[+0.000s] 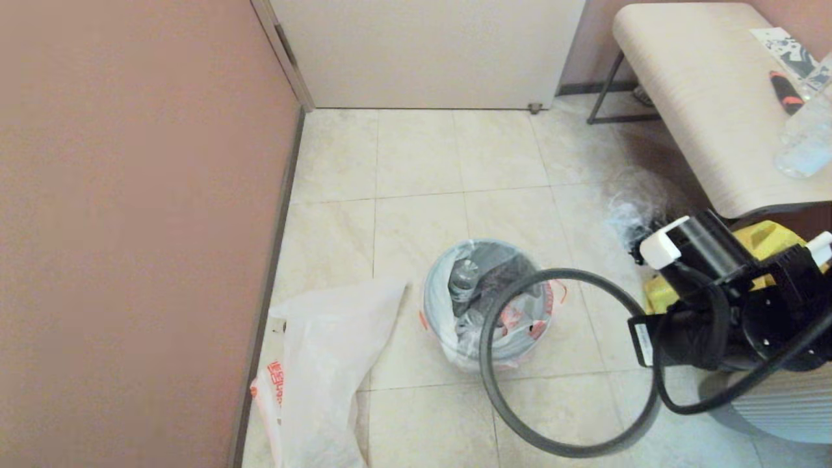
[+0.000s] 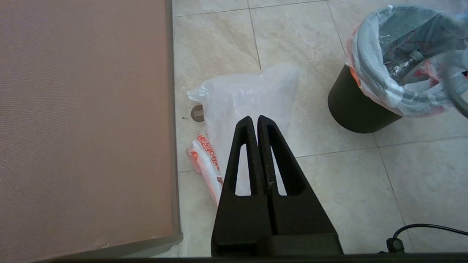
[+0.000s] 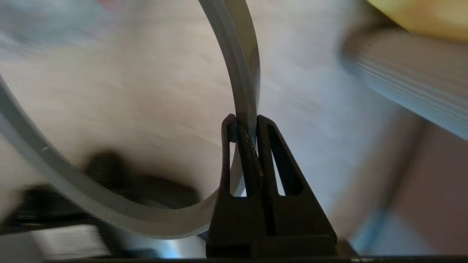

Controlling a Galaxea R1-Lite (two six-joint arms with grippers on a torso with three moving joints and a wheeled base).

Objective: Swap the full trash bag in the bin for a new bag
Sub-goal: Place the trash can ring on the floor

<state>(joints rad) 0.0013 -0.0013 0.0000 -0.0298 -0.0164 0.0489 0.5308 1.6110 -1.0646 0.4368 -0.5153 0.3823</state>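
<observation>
Right claw (image 3: 244,126) pinching hoop (image 3: 241,65), wrist cam only, bin (image 1: 484,305) w/ full trash bag (image 1: 513,318)

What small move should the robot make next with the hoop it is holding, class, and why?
Probably carry the hoop aside and set it on the floor: the right gripper is shut on it, off the bin, and the full trash bag still sits inside, awaiting removal.

Bin (image 1: 448,338) mouth partly under hoop (image 1: 565,364)

Right gripper (image 3: 244,122) held raised, jaws clamped on a thin band; left gripper (image 2: 255,120) hanging idle, jaws together.
</observation>
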